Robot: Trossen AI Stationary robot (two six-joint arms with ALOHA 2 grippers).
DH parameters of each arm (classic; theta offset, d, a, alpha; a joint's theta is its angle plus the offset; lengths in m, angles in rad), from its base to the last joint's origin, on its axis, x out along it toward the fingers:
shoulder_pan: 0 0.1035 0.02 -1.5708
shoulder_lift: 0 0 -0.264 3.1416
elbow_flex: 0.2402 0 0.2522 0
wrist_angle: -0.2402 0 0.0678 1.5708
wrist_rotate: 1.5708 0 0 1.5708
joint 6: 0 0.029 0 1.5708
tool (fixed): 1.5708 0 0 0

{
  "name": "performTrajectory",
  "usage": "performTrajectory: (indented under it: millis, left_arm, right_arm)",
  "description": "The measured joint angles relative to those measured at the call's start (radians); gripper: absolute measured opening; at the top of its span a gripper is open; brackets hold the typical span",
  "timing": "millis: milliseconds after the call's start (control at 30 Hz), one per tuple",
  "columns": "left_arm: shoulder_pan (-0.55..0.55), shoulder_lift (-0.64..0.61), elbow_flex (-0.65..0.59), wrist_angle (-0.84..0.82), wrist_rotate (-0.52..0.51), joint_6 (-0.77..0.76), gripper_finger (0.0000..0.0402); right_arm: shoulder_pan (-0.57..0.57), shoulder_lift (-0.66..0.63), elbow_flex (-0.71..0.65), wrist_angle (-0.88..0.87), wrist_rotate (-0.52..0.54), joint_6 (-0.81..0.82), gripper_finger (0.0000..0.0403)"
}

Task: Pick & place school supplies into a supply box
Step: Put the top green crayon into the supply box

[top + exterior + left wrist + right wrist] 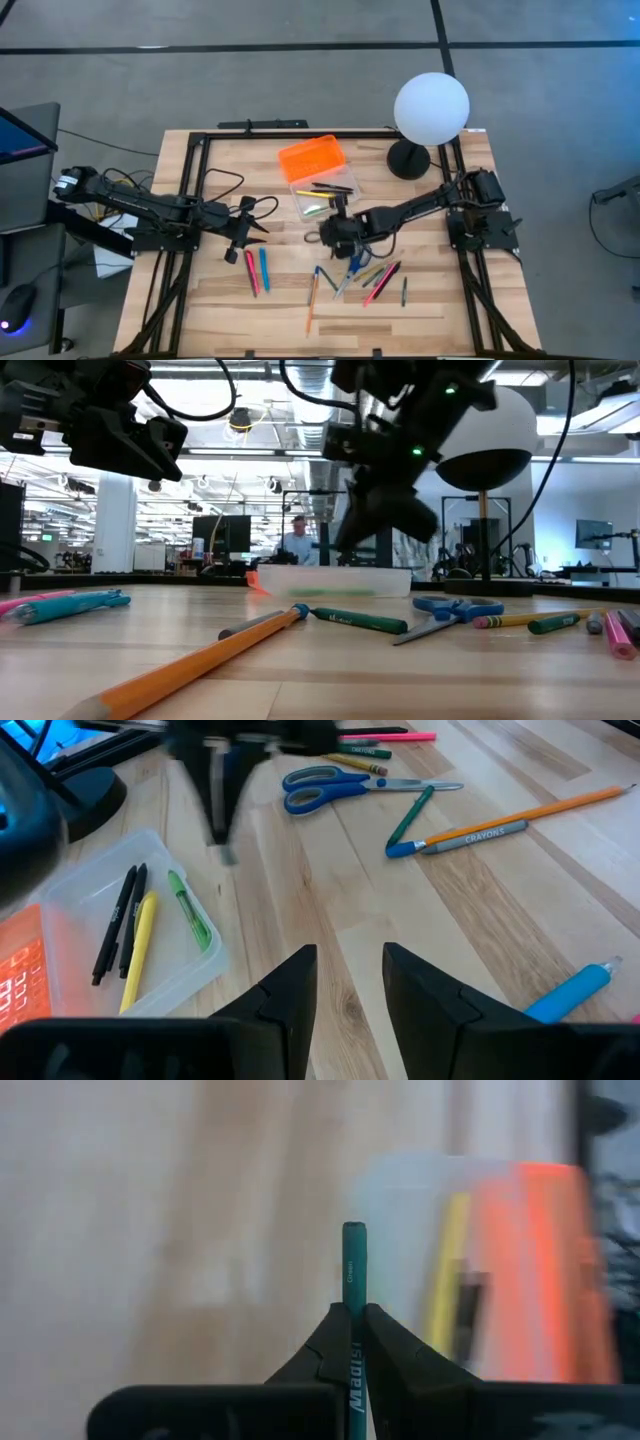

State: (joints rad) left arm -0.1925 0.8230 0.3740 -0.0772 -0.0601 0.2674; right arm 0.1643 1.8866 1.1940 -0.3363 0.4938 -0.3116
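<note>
1. You have made a start. The supply box [322, 198] sits near the middle of the table, a little toward the far edge, with its orange lid [311, 158] lying open beside it. A few things already lie inside: a yellow pen [139, 945], a green one and two black ones.
2. Your right gripper [338, 226] is just beside the near edge of the box. It is pinched tight on a teal pencil [353, 1295], which I think goes in next.
3. Your left gripper [350, 982] waits over the left part of the table. Its fingers stand a little apart and hold nothing.
4. Much is left. The scissors [335, 788], an orange pencil [520, 818] and many other pens lie along the near edge. A pink pen [249, 272] and a blue one lie by the left gripper.
</note>
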Motion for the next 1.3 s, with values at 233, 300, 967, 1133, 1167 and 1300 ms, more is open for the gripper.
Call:
performTrajectory:
  millis: [233,300,967,1133,1167,1300]
  left_arm:
    - [0.0,0.0,0.0,0.0,-0.013,0.008,0.0112]
    - [0.0,0.0,0.0,0.0,-0.026,0.011,0.0112]
    - [0.0,0.0,0.0,0.047,-0.129,0.063,0.0112]
    - [0.0,0.0,0.0,0.047,-0.132,0.063,0.0112]
    - [0.0,0.0,0.0,0.047,-0.132,0.062,0.0112]
    - [0.0,0.0,0.0,0.047,-0.132,0.054,0.0112]
  right_arm:
    - [-0.133,0.0,0.03,-0.001,0.036,-0.005,0.0001]
    - [-0.17,-0.001,0.03,0.0,0.032,0.007,0.0001]
    - [-0.298,-0.001,0.03,0.0,-0.132,0.012,0.0025]
    - [-0.335,-0.002,0.03,0.012,-0.201,0.049,0.0044]
    - [-0.341,-0.002,0.03,0.013,-0.204,0.055,0.0051]
    - [-0.355,-0.002,0.03,0.015,-0.204,0.075,0.0084]
